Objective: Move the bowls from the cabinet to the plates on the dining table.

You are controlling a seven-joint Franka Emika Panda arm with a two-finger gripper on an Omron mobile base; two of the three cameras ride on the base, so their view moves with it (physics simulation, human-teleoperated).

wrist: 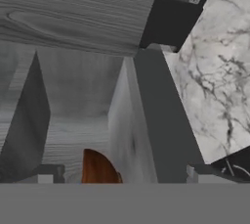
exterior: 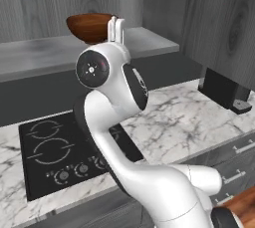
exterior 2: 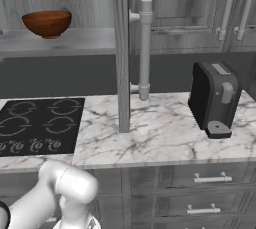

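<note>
The glossy reddish-brown wooden bowl stands on the shelf of the dark grey wood-grain cabinet, whose door is open. The gripper is wide open, near the bowl and empty. I think it should straddle the rim before closing, and keep away from the cabinet's side wall.

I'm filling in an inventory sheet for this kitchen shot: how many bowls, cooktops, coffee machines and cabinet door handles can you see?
Bowls: 1, a reddish-brown bowl on the cabinet shelf.
Cooktops: 1, a black cooktop set in the marble counter.
Coffee machines: 1, a dark coffee machine.
Cabinet door handles: 3, one long handle on the open door and two handles on shut doors.
Total: 6.
</note>
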